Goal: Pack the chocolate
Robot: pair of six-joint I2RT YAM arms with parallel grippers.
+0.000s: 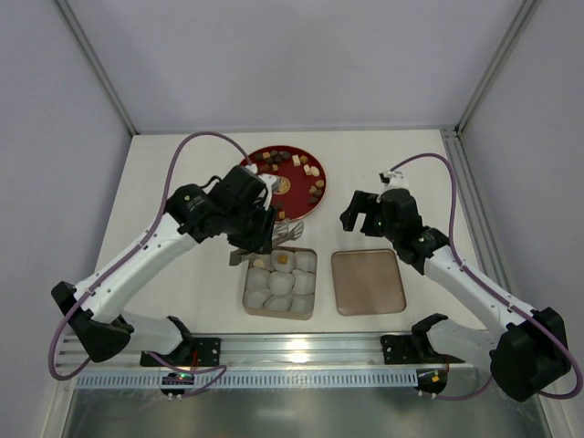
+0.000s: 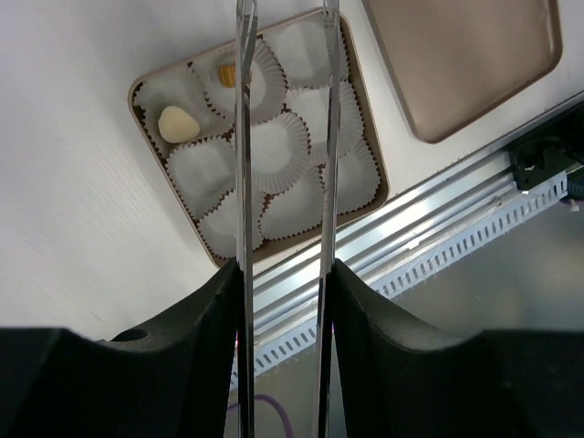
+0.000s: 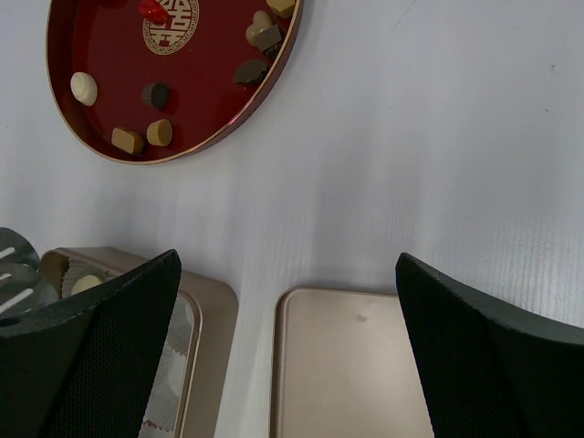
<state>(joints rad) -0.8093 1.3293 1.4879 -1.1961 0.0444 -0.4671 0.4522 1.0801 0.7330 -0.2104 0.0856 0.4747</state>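
Where the red plate fills the upper left of the right wrist view, its gold emblem reads as the Chinese double-happiness character. Most of the chocolate lies loose on that plate in dark, tan and cream bits, with a red piece just beside the emblem. Two more sit in the tan tray of white paper cups: a cream piece and a tan piece, in neighbouring cups along the tray's upper left edge in the left wrist view.

The left gripper clasps a pair of metal tongs. Their two blades run narrowly apart over the cups and leave the frame at the top, so I cannot tell whether the tips hold anything. The right gripper stands wide and empty above the white table. A flat tan lid lies just right of the tray. In the overhead view the left arm hides the plate's left side. An aluminium rail crosses the lower right of the left wrist view.
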